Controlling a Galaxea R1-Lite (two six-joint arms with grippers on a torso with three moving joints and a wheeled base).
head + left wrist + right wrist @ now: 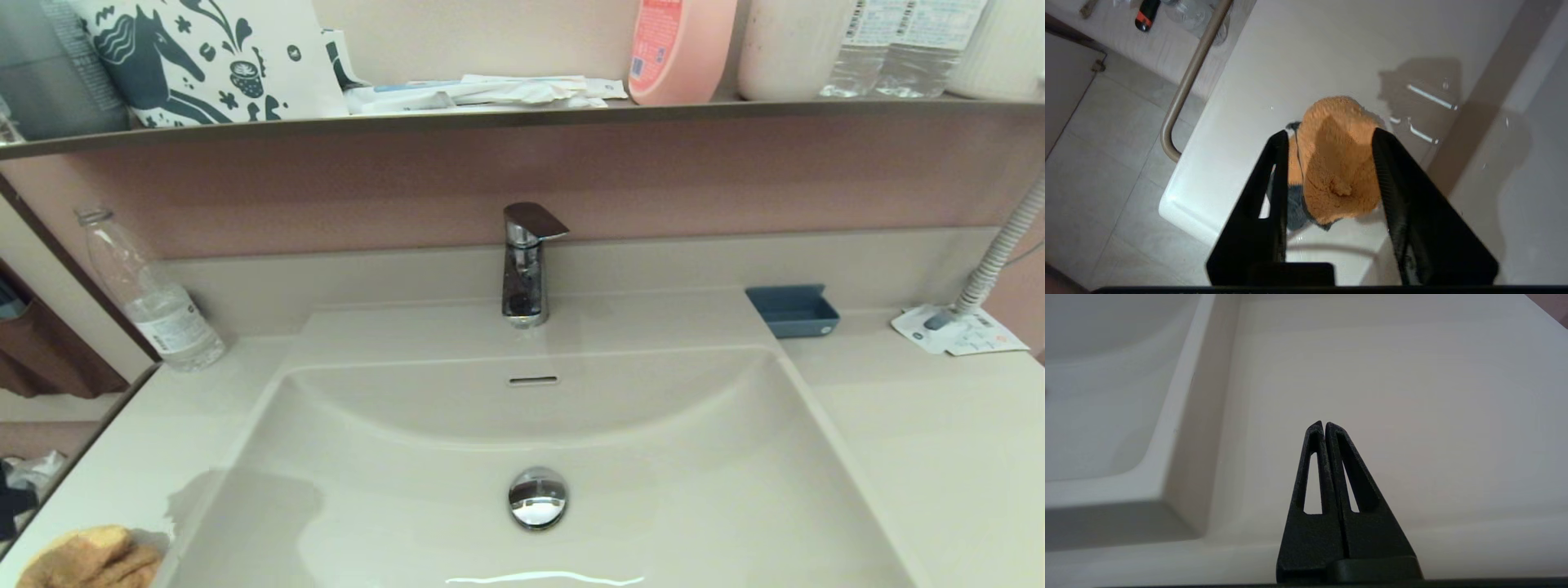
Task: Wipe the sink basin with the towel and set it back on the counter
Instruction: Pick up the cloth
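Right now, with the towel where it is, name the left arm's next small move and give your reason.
Probably close the left gripper on the towel. Its fingers stand open on either side of the bunched cloth, which lies on the counter beside the sink basin, so wiping needs a grasp first. The right gripper is parked shut.

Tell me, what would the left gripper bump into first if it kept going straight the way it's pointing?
The towel. The left gripper is open with the orange cloth sitting between its fingers, lying on the counter near the corner. Straight on, it would most likely press into the towel first, then the counter beneath.
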